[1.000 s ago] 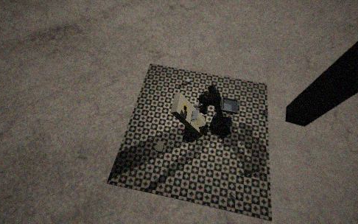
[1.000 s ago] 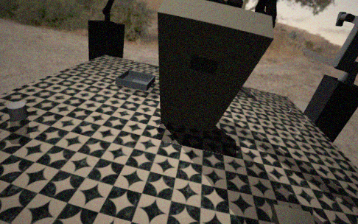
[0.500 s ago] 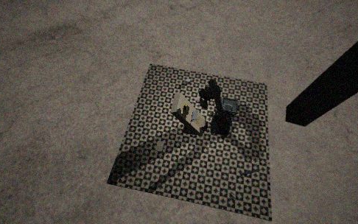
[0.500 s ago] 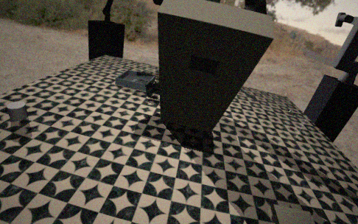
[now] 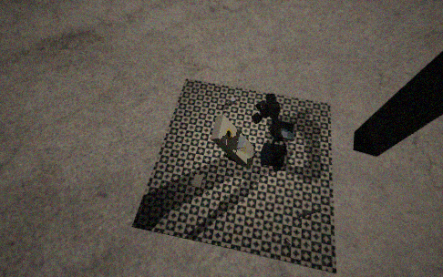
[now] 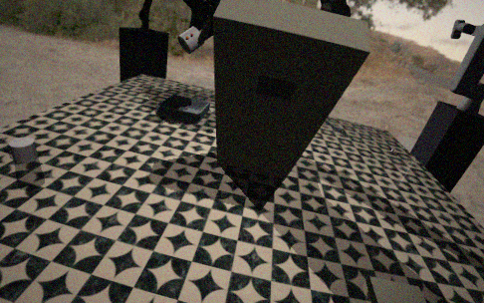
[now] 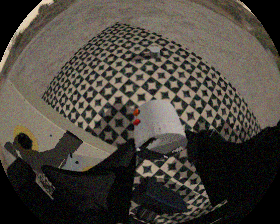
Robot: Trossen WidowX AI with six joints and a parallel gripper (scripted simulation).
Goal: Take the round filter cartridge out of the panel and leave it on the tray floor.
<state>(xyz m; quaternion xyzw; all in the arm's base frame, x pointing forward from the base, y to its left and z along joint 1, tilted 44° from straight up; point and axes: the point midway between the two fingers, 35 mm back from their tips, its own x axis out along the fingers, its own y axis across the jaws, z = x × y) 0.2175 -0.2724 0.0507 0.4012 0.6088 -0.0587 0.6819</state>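
The light grey filter cartridge (image 7: 158, 117) (image 6: 188, 41), with two small red marks on its side, is out of the panel. My gripper (image 7: 159, 139) is shut on it and holds it in the air, tilted. The service panel (image 7: 103, 145) (image 6: 282, 60) (image 5: 220, 128) stands at the left in the wrist view; its yellow-ringed round socket (image 7: 24, 140) is dark and empty. The blue-grey tray (image 5: 288, 132) (image 6: 199, 109) lies on the table, partly in shadow. In the exterior view the cartridge is above the tray in the picture, with a visible gap. The panel hides much of the arm there.
A small pale cylinder (image 5: 232, 98) (image 6: 23, 150) (image 7: 155, 50) stands on the patterned table (image 5: 267, 223). A flat grey piece (image 5: 198, 179) (image 6: 396, 290) lies on the panel's other side. Dark pedestals (image 6: 143, 52) (image 6: 466, 145) stand beyond the table edges.
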